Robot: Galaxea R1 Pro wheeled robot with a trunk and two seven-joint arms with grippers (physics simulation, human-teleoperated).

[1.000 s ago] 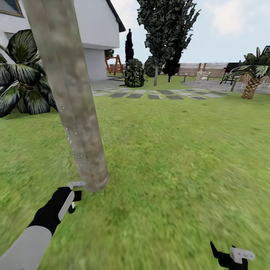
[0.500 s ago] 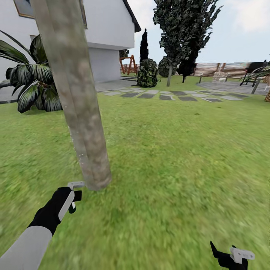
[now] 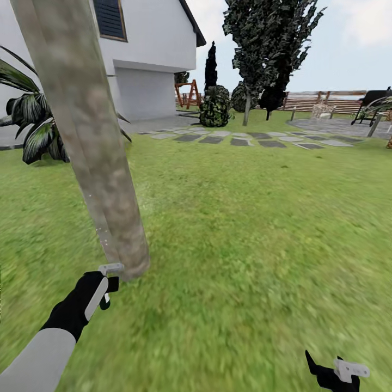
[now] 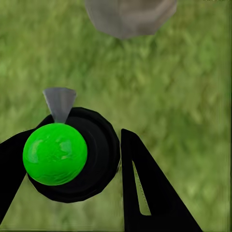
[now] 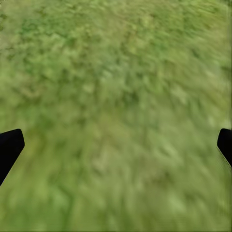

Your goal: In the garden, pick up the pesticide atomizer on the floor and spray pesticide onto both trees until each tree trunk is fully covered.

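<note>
A thick mottled grey-beige tree trunk [image 3: 92, 152] leans up the left of the head view, with a few tiny whitish specks of pesticide [image 3: 100, 231] along its lower edge. My left gripper [image 3: 109, 284] hovers just in front of the trunk's base, shut on the pesticide atomizer [image 4: 55, 153]. The atomizer is a black body with a bright green ball top, and its grey nozzle [image 4: 60, 102] points toward the trunk base [image 4: 129, 17]. A second tree [image 3: 267, 38] stands far off by the fence. My right gripper [image 3: 333, 373] hangs low over the grass, open with nothing in it.
The grass lawn [image 3: 245, 218] spreads wide to the right of the trunk. A striped broad-leaved bush [image 3: 32, 125] and the white house [image 3: 147, 60] lie behind on the left. Grey stepping stones [image 3: 239, 141], dark shrubs [image 3: 215, 106] and the slatted fence [image 3: 321, 100] are far back.
The whole head view has shifted, so the camera moved: the near trunk now sits further left and more of the house shows. Both arms keep the same pose.
</note>
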